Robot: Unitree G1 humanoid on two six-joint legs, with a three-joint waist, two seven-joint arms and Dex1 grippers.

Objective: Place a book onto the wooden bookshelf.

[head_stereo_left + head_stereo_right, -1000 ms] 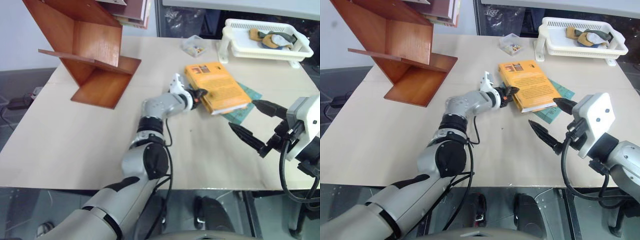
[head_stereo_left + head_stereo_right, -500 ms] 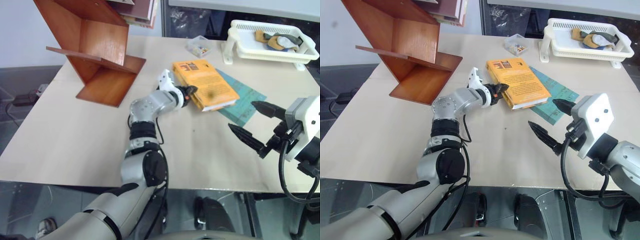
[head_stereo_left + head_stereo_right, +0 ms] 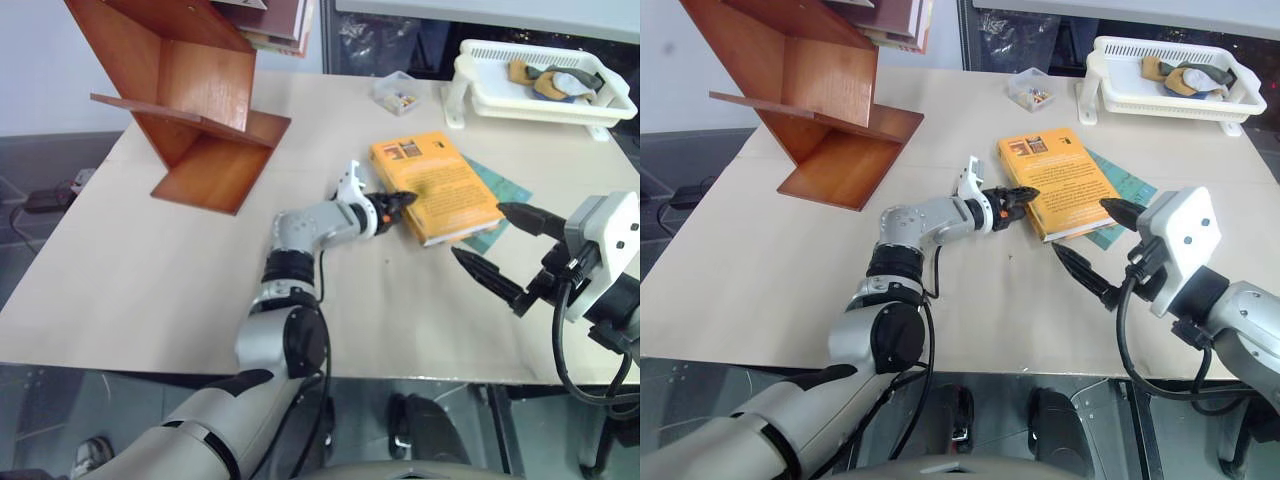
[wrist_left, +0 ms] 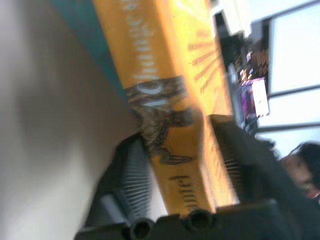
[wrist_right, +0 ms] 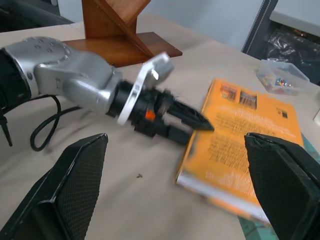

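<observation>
The orange-yellow book (image 3: pixel 440 188) lies flat on the table, right of centre, on top of a thin teal book (image 3: pixel 503 187). My left gripper (image 3: pixel 402 200) is at the book's left edge, open, one finger (image 4: pixel 134 172) on each side of the spine (image 4: pixel 170 130); I cannot tell whether they press on it. My right gripper (image 3: pixel 478 232) hovers open just right of the book and nearer to me, with nothing between its fingers (image 5: pixel 75 190). The wooden bookshelf (image 3: pixel 200 100) stands at the table's far left, well clear of both grippers.
Dark-red and white books (image 3: pixel 280 20) sit on top of the shelf. A white plastic basket rack (image 3: pixel 540 80) holding small items stands at the far right. A small clear box (image 3: pixel 398 95) lies behind the book. Bare table (image 3: pixel 150 270) lies between shelf and book.
The left gripper's fingers have spread and now straddle the book's edge. The book has slid right and toward me, covering more of the teal book. The right arm has stayed put.
</observation>
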